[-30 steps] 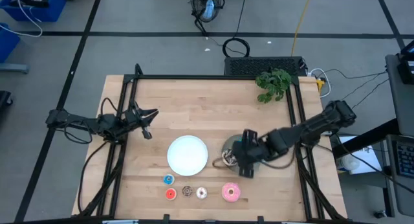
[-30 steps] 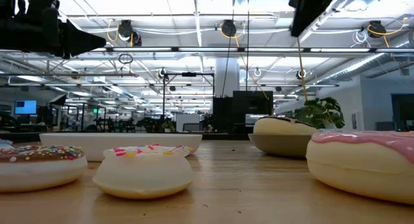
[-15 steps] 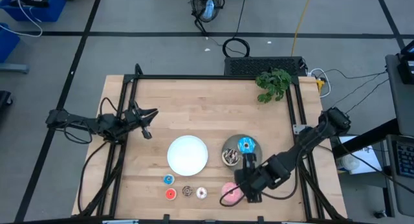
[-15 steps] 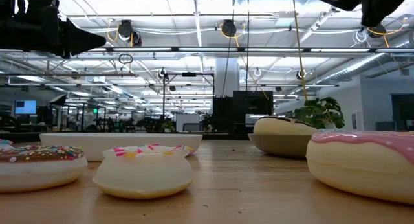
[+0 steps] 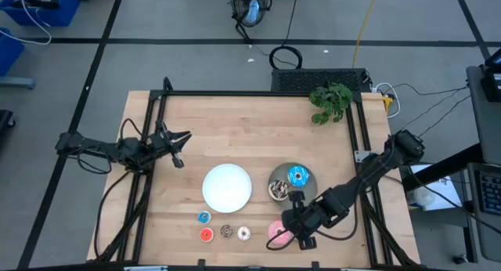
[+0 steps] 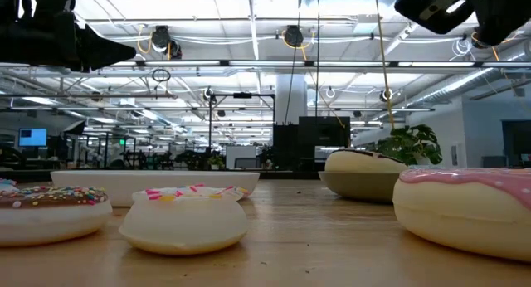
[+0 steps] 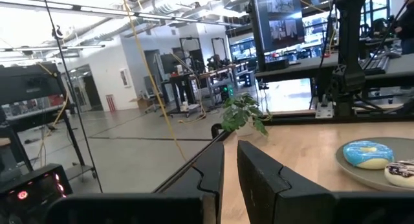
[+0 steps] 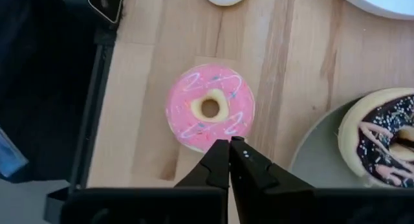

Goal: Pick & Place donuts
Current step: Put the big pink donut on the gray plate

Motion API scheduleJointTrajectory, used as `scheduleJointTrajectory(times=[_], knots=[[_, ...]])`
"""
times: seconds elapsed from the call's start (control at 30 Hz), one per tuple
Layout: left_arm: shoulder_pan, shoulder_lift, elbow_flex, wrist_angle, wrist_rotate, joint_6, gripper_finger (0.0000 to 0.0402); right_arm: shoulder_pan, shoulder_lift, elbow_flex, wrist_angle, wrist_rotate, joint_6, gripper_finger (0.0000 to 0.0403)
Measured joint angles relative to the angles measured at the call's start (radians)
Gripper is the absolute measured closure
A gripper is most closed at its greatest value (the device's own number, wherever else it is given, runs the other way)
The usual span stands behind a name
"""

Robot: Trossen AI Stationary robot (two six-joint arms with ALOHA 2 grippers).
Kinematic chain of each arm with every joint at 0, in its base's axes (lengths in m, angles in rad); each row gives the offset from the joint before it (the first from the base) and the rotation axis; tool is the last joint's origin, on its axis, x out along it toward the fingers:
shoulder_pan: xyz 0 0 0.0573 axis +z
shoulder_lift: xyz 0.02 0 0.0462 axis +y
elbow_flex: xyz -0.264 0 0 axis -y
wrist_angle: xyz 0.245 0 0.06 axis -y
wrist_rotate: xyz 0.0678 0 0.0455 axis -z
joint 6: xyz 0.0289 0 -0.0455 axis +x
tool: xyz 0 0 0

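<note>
The large pink donut (image 8: pixel 210 109) lies flat on the wood near the table's near edge (image 5: pixel 276 234). My right gripper (image 8: pixel 229 146) hangs shut above its edge, clear of it, and shows high up in the low view (image 6: pixel 440 7). The blue donut (image 5: pixel 297 176) and the dark brown sprinkled donut (image 5: pixel 277 190) lie on the grey plate (image 5: pixel 307 194). Tiny blue (image 5: pixel 203 217), red (image 5: pixel 206 234), brown (image 5: pixel 226 231) and whitish-pink (image 5: pixel 243 234) donuts lie on the table. My left gripper (image 5: pixel 178 149) waits at the left, its fingers (image 7: pixel 210 169) nearly together and holding nothing.
A white plate (image 5: pixel 227 186) stands left of the grey plate. A green plant (image 5: pixel 331 101) sits at the far right corner. Black frame rails (image 5: pixel 362 138) run along the table's sides. Bare wood lies across the table's far half.
My right gripper has gone from over the grey plate toward the table's near edge and now hangs above the pink donut. The blue and dark brown donuts, hidden under the arm a second ago, lie in plain view on the grey plate.
</note>
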State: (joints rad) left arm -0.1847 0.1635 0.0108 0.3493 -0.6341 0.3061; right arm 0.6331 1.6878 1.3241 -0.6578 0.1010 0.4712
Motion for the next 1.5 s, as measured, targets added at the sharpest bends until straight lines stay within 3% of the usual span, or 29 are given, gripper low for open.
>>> scheduleJointTrajectory(times=[0.6, 1.5], knots=[[0.0, 0.0, 0.0, 0.0, -0.003, 0.001, 0.035, -0.001, 0.0, -0.208, 0.227, 0.001, -0.026, 0.0402], [0.0, 0.0, 0.0, -0.009, -0.002, -0.099, 0.035, -0.004, 0.0, -0.21, 0.294, 0.001, -0.02, 0.0402]])
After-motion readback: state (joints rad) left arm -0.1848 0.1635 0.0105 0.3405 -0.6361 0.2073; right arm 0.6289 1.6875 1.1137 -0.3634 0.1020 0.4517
